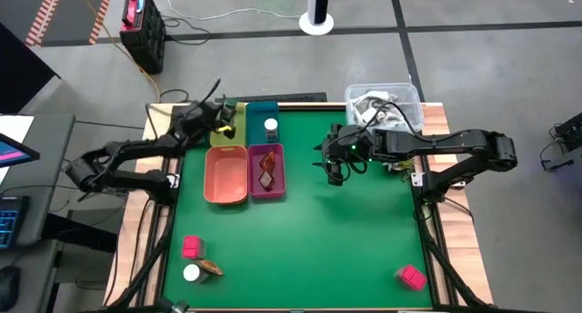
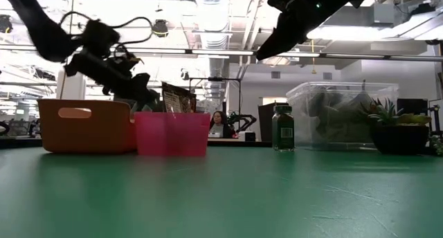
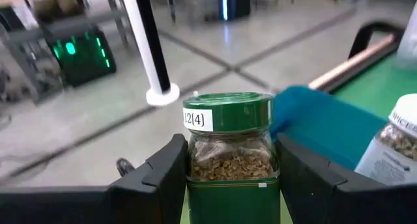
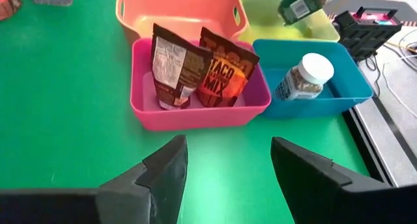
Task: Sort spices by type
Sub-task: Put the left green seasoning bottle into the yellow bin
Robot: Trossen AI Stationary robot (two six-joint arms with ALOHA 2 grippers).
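My left gripper [image 1: 221,120] is shut on a dark green jar [image 3: 228,129] above the yellow-green tray [image 1: 229,131]. A white-capped jar [image 4: 303,77] lies tilted in the teal tray [image 1: 264,113]. Two reddish-brown packets [image 4: 195,68] lean upright in the magenta tray [image 1: 266,172]. The orange tray [image 1: 225,176] holds nothing I can see. On the near table lie a pink block [image 1: 192,247], a white-capped jar [image 1: 192,273], a brown leaf-like piece [image 1: 211,268] and another pink block [image 1: 411,277]. A second green jar [image 2: 282,127] stands on the table. My right gripper [image 1: 334,172] hangs open over the table's middle. My left gripper pinches the dark green jar between its two fingers, one on each side of the glass body [image 3: 195,168] just below the green cap. The jar stands upright in the hold. It is lifted clear above the yellow-green tray [image 4: 287,25].
A clear plastic tub [image 1: 386,104] sits at the far right corner, with a small spiky plant [image 2: 394,124] beside it. The four trays cluster at the far left. Open green table [image 1: 318,249] lies between the trays and the near-edge items.
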